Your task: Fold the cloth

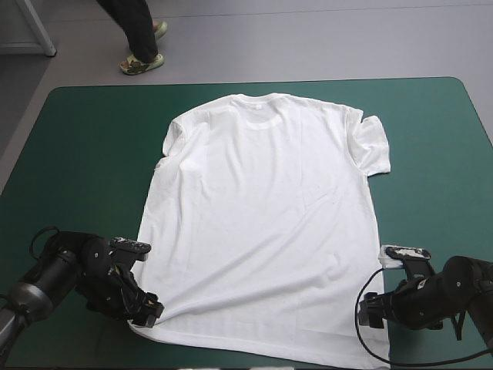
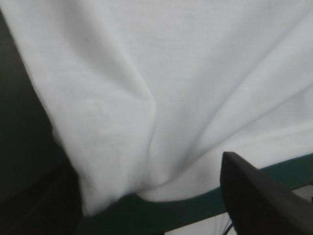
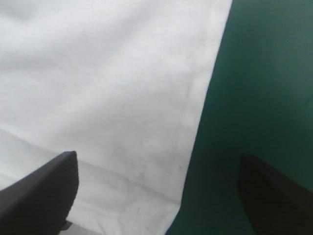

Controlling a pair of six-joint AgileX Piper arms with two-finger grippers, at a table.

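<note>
Lying spread flat mid-frame on the teal-green table cover (image 1: 77, 154), the white short-sleeved fabric T-shirt (image 1: 269, 216) has its hem corners, lower left and lower right, between the spread-apart jaws of the black-fingered left gripper (image 1: 149, 311) and right gripper (image 1: 371, 307).

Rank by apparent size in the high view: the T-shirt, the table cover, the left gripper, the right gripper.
1. Teal-green table cover.
2. White T-shirt, spread flat.
3. Left gripper and right gripper: they look about alike, so they are not ranked against each other.
</note>
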